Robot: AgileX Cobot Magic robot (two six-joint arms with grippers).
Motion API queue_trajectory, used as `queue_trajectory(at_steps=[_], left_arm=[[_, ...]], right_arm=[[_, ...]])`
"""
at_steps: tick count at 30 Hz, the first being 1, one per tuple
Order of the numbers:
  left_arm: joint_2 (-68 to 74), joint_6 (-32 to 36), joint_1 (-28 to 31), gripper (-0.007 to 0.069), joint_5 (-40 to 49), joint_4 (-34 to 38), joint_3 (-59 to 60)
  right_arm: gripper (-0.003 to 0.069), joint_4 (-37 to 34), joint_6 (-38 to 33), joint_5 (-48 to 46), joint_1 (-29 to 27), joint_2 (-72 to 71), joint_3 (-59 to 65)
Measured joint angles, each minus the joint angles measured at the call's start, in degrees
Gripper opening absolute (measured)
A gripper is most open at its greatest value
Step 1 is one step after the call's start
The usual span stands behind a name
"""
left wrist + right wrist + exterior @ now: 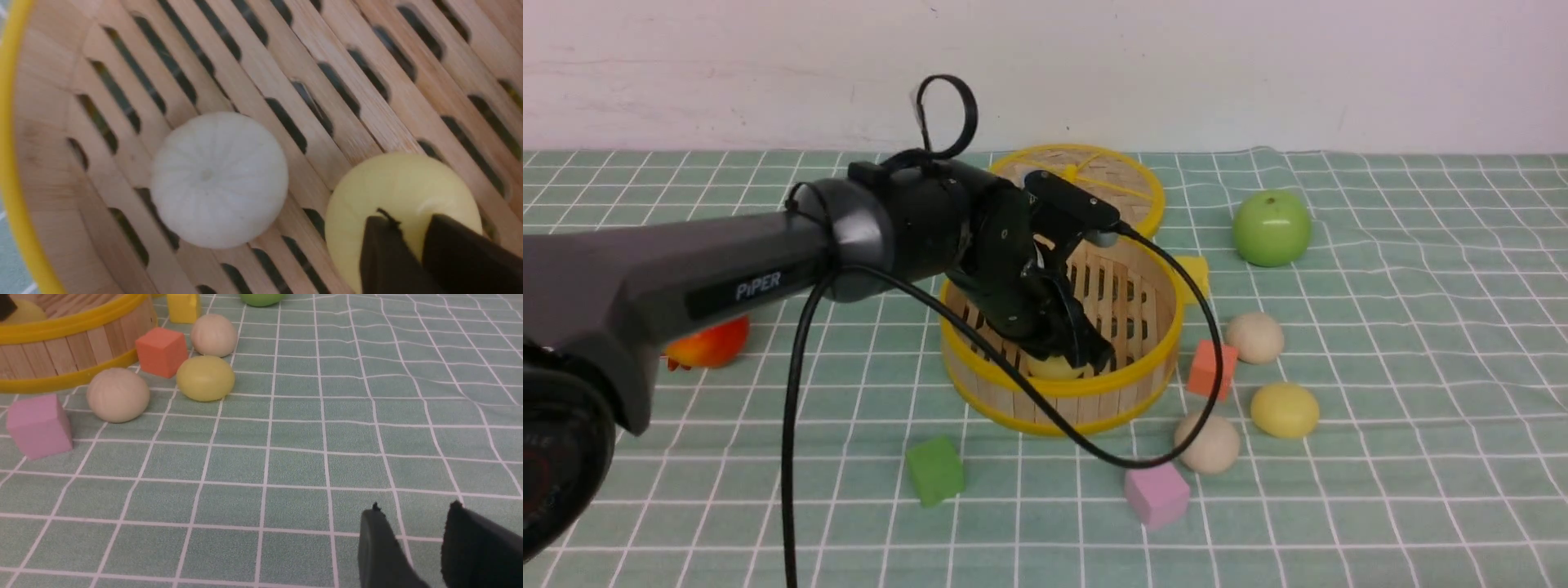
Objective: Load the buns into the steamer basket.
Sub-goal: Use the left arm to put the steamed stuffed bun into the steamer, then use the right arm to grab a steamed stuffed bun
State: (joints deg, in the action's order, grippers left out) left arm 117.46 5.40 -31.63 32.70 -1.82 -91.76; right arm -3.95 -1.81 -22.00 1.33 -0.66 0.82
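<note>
Red fruit (715, 343) mostly behind left arm (645, 278), yellow bun (1052, 369) behind left claw (1094, 355)

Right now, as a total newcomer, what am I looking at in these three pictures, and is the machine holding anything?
It is a robot with two arms. The wide picture looks forward from between them; the other two come from a camera on each wrist. The left gripper reaches into the steamer basket, nearly shut over a yellow bun beside a white bun, apparently holding nothing. The right gripper hangs empty over the checked cloth. Three more buns lie outside, among foam cubes and a green apple.
</note>
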Motion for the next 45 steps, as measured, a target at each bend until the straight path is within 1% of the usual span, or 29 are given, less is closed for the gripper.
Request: queue_trajectory(at_steps=[1,2,3,4,5,6,7,8,10,13,14,17,19,25,29,31,32,33,34,36,39,45], left_arm=[[-0.3,-1.7,0.0,0.0209,0.1,-0.2,-0.1],[-0.8,-2.9,0.0,0.0236,0.7,-0.3,-0.1],[-0.9,-3.1,0.0,0.0243,0.8,-0.3,-0.2],[-2.2,-4.8,0.0,0.0298,2.9,-0.3,-0.4],[-2.2,-4.8,0.0,0.0303,2.9,-0.3,-0.4],[-3.9,-5.4,-0.1,0.0334,5.3,-0.2,-0.5],[-5.9,-5.8,-0.2,0.0347,6.8,-0.2,-0.7],[-7.5,-5.8,-0.3,0.0348,8.1,0.1,-0.7],[-12.1,-6.0,-0.8,0.0330,9.6,1.0,-0.7],[-18.8,-6.0,-2.0,0.0263,10.1,2.9,0.8],[-24.4,-6.0,-3.1,0.0197,9.3,4.4,3.4],[-35.0,-6.0,-5.4,0.0082,6.0,5.8,11.6],[-43.4,-6.0,-6.7,-0.0007,1.6,6.4,20.3],[-63.9,-6.2,-7.1,-0.0014,-11.4,7.7,44.7],[-78.1,-6.2,-7.1,-0.0014,-23.8,8.2,62.8],[-81.8,-6.2,-7.1,-0.0014,-27.9,8.2,67.2],[-85.7,-6.2,-7.1,-0.0014,-32.7,8.3,72.0],[-86.1,-6.2,-7.1,-0.0014,-33.2,8.4,72.6],[-89.5,-6.2,-7.1,-0.0014,-37.2,8.5,76.6],[-91.8,-6.2,-7.1,-0.0014,-40.2,8.4,79.3],[-93.2,-6.2,-7.1,-0.0014,-42.2,8.5,81.4],[-93.3,-6.2,-7.1,-0.0014,-40.5,8.5,82.2]], right_arm=[[0.0240,0.0,0.0,0.0,0.0,0.0,0.0],[0.0240,0.0,0.0,0.0,0.0,0.0,0.0],[0.0240,0.0,0.0,0.0,0.0,0.0,0.0],[0.0240,0.0,0.0,0.0,0.0,0.0,0.0],[0.0240,0.0,0.0,0.0,0.0,0.0,0.0],[0.0240,0.0,0.0,0.0,0.0,0.0,0.0],[0.0240,0.0,0.0,0.0,0.0,0.0,0.0],[0.0240,0.0,0.0,0.0,0.0,0.0,0.0],[0.0240,0.0,0.0,0.0,0.0,0.0,0.0],[0.0240,0.0,0.0,0.0,0.0,0.0,0.0],[0.0240,0.0,0.0,0.0,0.0,0.0,0.0],[0.0240,0.0,0.0,0.0,0.0,0.0,0.0],[0.0240,0.0,0.0,0.0,0.0,0.0,0.0],[0.0240,0.0,0.0,0.0,0.0,0.0,0.0],[0.0240,0.0,0.0,0.0,0.0,0.0,0.0],[0.0240,0.0,0.0,0.0,0.0,0.0,0.0],[0.0240,0.0,0.0,0.0,0.0,0.0,0.0],[0.0240,0.0,0.0,0.0,0.0,0.0,0.0],[0.0240,0.0,0.0,0.0,0.0,0.0,0.0],[0.0240,0.0,0.0,0.0,0.0,0.0,0.0],[0.0240,0.0,0.0,0.0,0.0,0.0,0.0],[0.0240,0.2,0.0,0.4,0.0,0.0,0.0]])
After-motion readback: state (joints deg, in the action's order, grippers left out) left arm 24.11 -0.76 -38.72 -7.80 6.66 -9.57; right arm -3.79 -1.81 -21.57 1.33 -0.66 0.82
